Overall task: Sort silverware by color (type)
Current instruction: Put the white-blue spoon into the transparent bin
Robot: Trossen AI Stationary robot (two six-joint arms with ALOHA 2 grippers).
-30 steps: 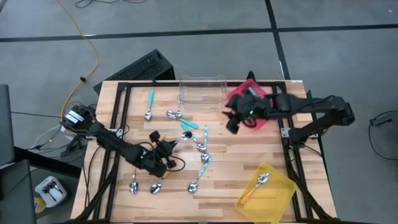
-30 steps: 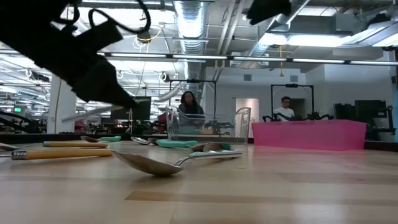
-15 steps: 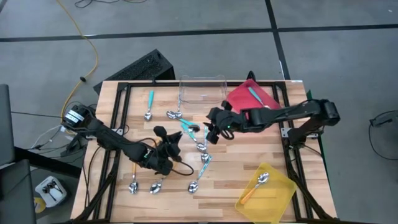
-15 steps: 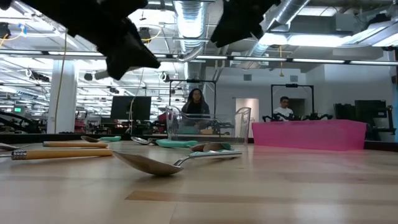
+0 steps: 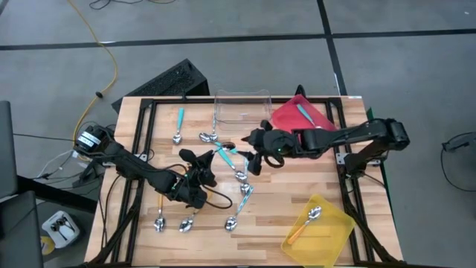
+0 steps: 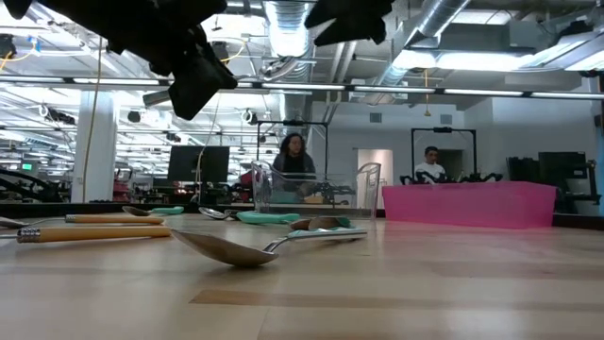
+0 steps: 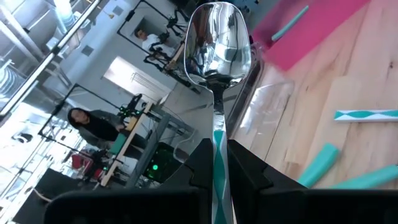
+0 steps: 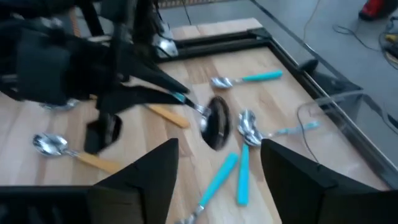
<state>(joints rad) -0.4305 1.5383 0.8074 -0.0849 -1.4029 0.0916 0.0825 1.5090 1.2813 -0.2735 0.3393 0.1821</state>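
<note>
Above the middle of the wooden table (image 5: 297,190), the left gripper (image 5: 199,165) has its fingers closed on the thin handle of a teal-patterned spoon (image 7: 217,68). The left wrist view shows the shiny bowl standing up past the fingertips, and the right wrist view shows the same spoon (image 8: 205,115) held out clear of the wood.

The right gripper (image 5: 254,152) hangs over the table's centre, close to the left one, with its two fingers spread wide apart and nothing between them.

The other spoons are scattered. A teal spoon (image 5: 178,125) lies near the far left corner. Another teal one (image 5: 300,113) lies in the red tray (image 5: 316,119) at the far right edge. An orange-handled spoon (image 5: 305,222) rests in the yellow tray (image 5: 331,234) at the near right corner. A cluster of teal and light blue spoons (image 5: 242,179) lies in the middle, just beside the two grippers. Three spoons (image 5: 186,222) lie in a row along the near edge toward the left; the left two handles seem orange, though the arm hides much of them, and the third is teal-patterned.

A clear tray (image 5: 242,110) stands at the far edge, beside the red one.

In the low view, one spoon (image 6: 255,246) lies bowl-up on the wood close by, and two people (image 6: 294,156) sit in the room beyond the table.
</note>
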